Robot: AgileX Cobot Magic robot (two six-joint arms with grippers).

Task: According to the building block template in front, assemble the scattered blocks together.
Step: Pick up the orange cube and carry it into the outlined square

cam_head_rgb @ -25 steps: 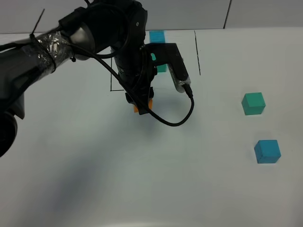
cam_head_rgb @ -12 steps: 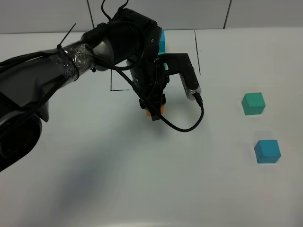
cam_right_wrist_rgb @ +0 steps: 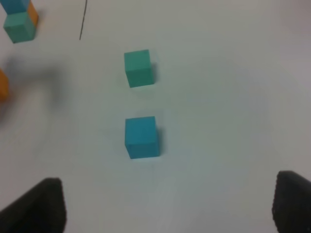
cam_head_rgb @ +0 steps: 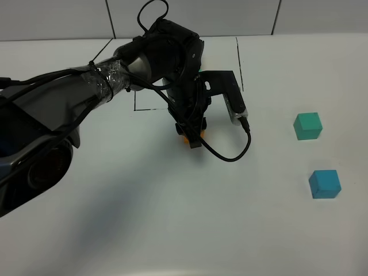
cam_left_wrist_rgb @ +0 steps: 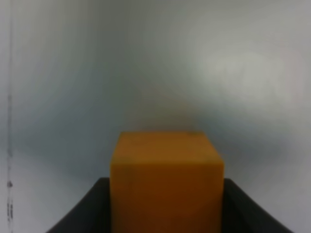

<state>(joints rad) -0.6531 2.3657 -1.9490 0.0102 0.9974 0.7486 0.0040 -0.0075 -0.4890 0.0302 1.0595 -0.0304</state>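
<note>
**In the middle of the white table (cam_head_rgb: 115,230), just near of the thin black drawn rectangle (cam_head_rgb: 135,100): left gripper (cam_head_rgb: 192,137) has the small matte orange cube (cam_left_wrist_rgb: 165,179)**

Near the centre of the scene, the left arm reaches across and its jaws are clamped on the orange cube, one dark finger on each side. From up high I can't tell whether the cube is touching the table or just off it.

What could go wrong from here, as I see it:
- The arm hides most of the building block template (cam_right_wrist_rgb: 19,24) in the high view, so lining the cube up there is basically blind. A small offset could bump the joined trio.
- The flat matte faces look like they'd slip if the squeeze is off-centre.
- A black cable (cam_head_rgb: 230,156) loops low on the right of the wrist and might drag on something.

The orange cube itself looks clean, with sharp edges, sitting square and untilted between the jaws.

The other two scattered blocks sit well off to the right and apart from each other. The teal-green cube (cam_head_rgb: 307,125) is farther away and the blue cube (cam_head_rgb: 325,184) is nearer. The right gripper (cam_right_wrist_rgb: 167,208) hangs above them with its fingers spread wide, holding nothing.
</note>
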